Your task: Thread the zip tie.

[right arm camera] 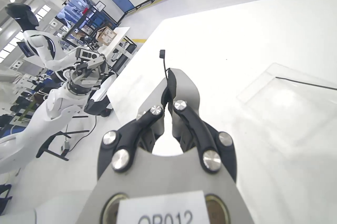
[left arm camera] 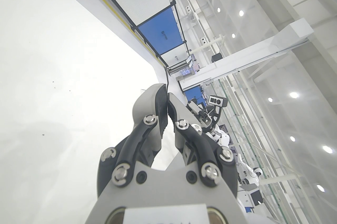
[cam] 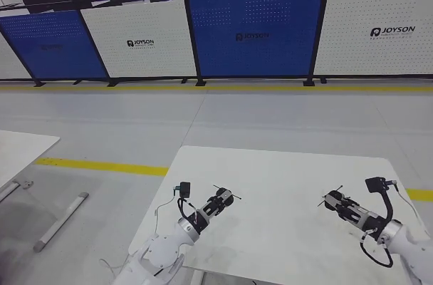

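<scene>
Black zip tie [right arm camera: 163, 65] between right tool's [right arm camera: 168, 88] tips

Over the table's [cam: 273, 171] left side the left gripper [cam: 228, 195] pinches a zip tie [left arm camera: 166, 79]. Well apart on the right, the right gripper [cam: 331, 197] pinches a second zip tie [right arm camera: 164, 64], near a tray [right arm camera: 263, 93] seemingly holding a third zip tie [right arm camera: 305, 83].

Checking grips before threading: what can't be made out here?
Left wrist view: the black strip in the left gripper merges with the black finger pads.
Right wrist view: the zip tie has its tail hidden inside the right gripper.
Same view: the second strip in the clear tray is cut off by the edge.
Top view: held strips too small.
</scene>
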Robot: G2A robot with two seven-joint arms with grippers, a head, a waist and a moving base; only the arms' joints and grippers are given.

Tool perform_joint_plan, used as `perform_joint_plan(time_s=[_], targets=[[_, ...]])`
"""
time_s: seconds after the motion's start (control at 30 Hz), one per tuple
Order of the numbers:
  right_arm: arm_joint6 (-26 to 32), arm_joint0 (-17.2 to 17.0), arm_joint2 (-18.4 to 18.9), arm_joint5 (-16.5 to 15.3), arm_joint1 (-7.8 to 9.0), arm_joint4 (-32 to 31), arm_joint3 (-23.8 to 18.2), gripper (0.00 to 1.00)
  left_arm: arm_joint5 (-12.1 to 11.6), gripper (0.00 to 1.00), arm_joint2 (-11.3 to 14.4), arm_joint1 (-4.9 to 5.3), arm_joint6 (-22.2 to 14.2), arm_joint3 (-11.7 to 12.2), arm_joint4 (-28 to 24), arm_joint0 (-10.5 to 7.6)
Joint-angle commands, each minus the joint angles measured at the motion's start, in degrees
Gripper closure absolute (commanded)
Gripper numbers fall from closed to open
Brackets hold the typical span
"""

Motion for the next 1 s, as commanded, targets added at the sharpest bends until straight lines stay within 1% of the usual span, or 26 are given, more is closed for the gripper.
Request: perform_joint_plan(time_s=[0.0, 0.67, 0.77, 0.83, 0.93, 0.97], targets=[[0.0, 0.0, 0.0, 0.0, 0.00, 0.0, 0.0, 1.00, 0.0, 1.00, 0.0, 0.00, 0.0, 0.0, 0.0, 0.00], [0.0, 0.0, 0.0, 0.0, 0.00, 0.0, 0.0, 1.00, 0.0, 1.00, 0.0, 0.00, 0.0, 0.0, 0.0, 0.00], [0.0, 0.0, 0.0, 0.0, 0.00, 0.0, 0.0, 1.00, 1.3, 1.00, 1.1, 0.05, -1.0, 0.6, 2.9, -0.57], [0.0, 0.0, 0.0, 0.0, 0.00, 0.0, 0.0, 1.00, 2.1, 1.00, 2.0, 0.03, -1.5, 1.1, 5.0, -1.29], [0.0, 0.0, 0.0, 0.0, 0.00, 0.0, 0.0, 1.00, 3.0, 1.00, 4.8, -0.23, -2.0, 2.8, 8.2, -2.99], [0.0, 0.0, 0.0, 0.0, 0.00, 0.0, 0.0, 1.00, 3.3, 1.00, 6.0, -0.41, -1.7, 3.6, 9.3, -3.87]])
